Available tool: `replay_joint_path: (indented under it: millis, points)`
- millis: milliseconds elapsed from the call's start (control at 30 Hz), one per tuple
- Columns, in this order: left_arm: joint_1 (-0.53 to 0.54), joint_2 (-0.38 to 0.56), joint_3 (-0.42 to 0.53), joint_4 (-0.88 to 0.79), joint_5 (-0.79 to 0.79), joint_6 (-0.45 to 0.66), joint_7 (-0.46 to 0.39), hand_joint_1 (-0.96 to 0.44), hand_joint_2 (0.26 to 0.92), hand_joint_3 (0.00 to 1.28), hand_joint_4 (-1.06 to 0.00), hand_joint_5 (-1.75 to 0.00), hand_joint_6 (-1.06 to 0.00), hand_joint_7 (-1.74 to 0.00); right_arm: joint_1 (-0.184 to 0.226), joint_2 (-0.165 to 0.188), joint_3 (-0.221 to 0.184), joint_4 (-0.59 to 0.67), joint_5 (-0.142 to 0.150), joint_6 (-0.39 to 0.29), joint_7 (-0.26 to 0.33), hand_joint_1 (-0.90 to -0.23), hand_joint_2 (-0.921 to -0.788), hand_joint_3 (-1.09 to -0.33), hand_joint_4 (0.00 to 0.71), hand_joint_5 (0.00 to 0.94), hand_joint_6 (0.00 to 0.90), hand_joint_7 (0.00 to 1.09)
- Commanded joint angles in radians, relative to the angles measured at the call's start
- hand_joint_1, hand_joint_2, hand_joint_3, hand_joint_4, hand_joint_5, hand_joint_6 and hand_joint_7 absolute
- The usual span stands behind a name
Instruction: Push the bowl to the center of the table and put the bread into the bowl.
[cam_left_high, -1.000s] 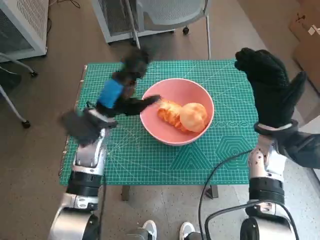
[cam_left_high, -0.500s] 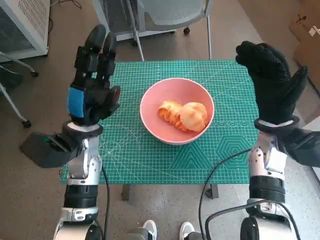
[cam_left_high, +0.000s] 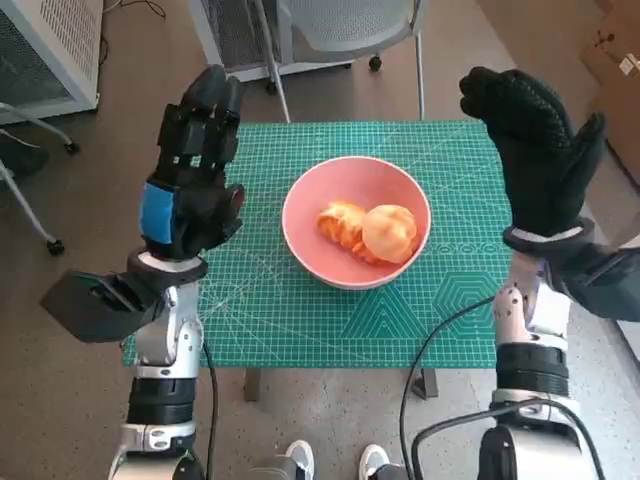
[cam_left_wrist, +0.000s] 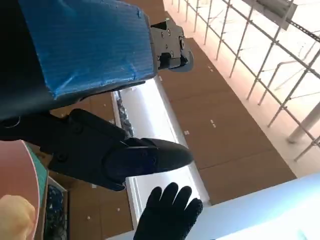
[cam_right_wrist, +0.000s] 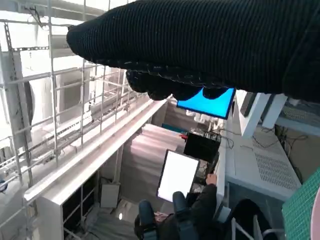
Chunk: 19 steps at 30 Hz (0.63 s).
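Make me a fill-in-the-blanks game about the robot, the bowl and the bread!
1. The bread lies inside the pink ____.
2. The bowl stands on a ____ mat.
3. The left hand has ____ tape on its back.
4. The right hand holds ____.

Missing words: bowl; green; blue; nothing
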Motion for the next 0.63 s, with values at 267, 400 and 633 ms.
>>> replay_joint_path:
  millis: [267, 400, 633]
  points:
    - [-0.006, 0.000, -0.004, -0.044, 0.005, 0.040, 0.016, -0.63, 0.921, 0.45, 0.00, 0.00, 0.00, -0.44, -0.007, -0.017, 0.000, 0.000, 0.011, 0.042, 0.020, -0.662, -0.921, -0.628, 0.262, 0.007, 0.399, 0.02]
    - [-0.010, -0.001, -0.004, -0.050, 0.004, 0.048, 0.020, -0.62, 0.921, 0.46, 0.00, 0.00, 0.00, -0.43, -0.007, -0.022, 0.000, -0.008, 0.008, 0.044, 0.020, -0.663, -0.921, -0.625, 0.264, 0.006, 0.399, 0.02]
    - [-0.015, -0.008, -0.008, -0.050, 0.003, 0.048, 0.021, -0.62, 0.921, 0.46, 0.00, 0.00, 0.00, -0.44, -0.006, -0.028, 0.001, -0.016, 0.007, 0.047, 0.017, -0.675, -0.921, -0.623, 0.268, 0.006, 0.398, 0.02]
